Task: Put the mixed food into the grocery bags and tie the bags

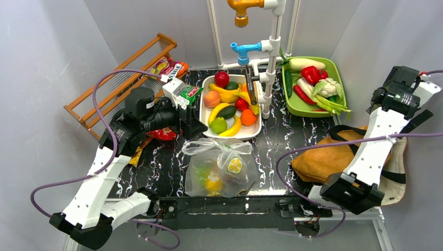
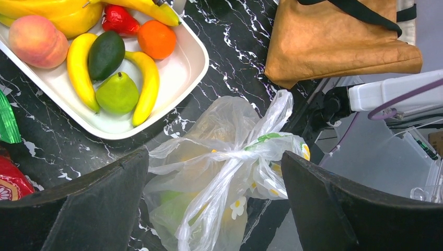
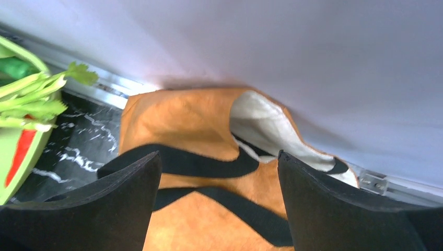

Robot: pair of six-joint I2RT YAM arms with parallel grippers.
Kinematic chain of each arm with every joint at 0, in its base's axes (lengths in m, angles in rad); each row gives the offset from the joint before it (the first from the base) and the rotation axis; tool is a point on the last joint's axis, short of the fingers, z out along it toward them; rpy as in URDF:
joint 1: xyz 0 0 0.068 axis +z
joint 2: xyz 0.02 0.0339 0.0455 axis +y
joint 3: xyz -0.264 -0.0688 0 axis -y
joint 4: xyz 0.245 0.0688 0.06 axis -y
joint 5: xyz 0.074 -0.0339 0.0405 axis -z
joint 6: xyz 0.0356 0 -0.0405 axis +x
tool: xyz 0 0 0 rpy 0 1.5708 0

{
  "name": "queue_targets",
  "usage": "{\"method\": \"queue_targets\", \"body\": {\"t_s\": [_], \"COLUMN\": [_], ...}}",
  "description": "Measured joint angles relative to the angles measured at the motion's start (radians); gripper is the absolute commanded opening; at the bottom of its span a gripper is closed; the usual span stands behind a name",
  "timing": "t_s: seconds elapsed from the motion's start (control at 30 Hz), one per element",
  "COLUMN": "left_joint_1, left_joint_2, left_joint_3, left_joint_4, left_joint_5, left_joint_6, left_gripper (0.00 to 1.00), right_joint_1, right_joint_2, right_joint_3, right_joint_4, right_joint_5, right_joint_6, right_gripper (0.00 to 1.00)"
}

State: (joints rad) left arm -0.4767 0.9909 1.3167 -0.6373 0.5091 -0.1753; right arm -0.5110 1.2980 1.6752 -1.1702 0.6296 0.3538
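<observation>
I'm hovering my left gripper [image 2: 214, 175] over the clear thin plastic carrier bag printed with lemon slices and white flowers [image 2: 230, 162]. Its black fingers [image 2: 99, 204] are spread wide, one to each side of the bag, gripping nothing. The bag is lying on the black marbled tabletop [image 1: 167, 167] near my bases. Its handles are twisted into a knot, with yellow and green shapes showing through the film.

Just behind it the white rectangular tray [image 2: 172, 89] is carrying glossy toy fruit: yellow bananas [image 2: 78, 68], a dark green avocado [image 2: 104, 52], a green pear [image 2: 117, 94], an orange [image 2: 156, 39] and a peach [image 2: 36, 39].

My right gripper [image 3: 219, 172] is also standing open, empty. It's looking down on the tan cloth tote with black straps [image 3: 183, 120], which is lying flat by the right wall with its cream lining [image 3: 261, 125] showing at the mouth.

The green tray of vegetables [image 1: 290, 107] is sitting at the back right, and colourful snack packets [image 1: 170, 65] are resting by the wooden rack [image 1: 120, 83].
</observation>
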Motion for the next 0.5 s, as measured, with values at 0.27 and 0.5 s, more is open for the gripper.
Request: {"method": "queue_targets", "body": {"t_s": [0.27, 0.5], "left_joint_1": [-0.005, -0.005], "left_joint_2": [0.000, 0.000], "left_joint_3": [0.008, 0.008], "left_joint_4": [-0.013, -0.015], "left_joint_5": [0.000, 0.000], "left_joint_6": [0.000, -0.002], "left_gripper": [0.98, 0.98], "right_joint_1": [-0.024, -0.033], "right_joint_2": [0.030, -0.156], "right_joint_3": [-0.113, -0.434], "right_joint_4": [0.167, 0.384], "right_joint_5": [0.080, 0.019], "right_joint_6": [-0.095, -0.163], "right_gripper": [0.83, 0.47]}}
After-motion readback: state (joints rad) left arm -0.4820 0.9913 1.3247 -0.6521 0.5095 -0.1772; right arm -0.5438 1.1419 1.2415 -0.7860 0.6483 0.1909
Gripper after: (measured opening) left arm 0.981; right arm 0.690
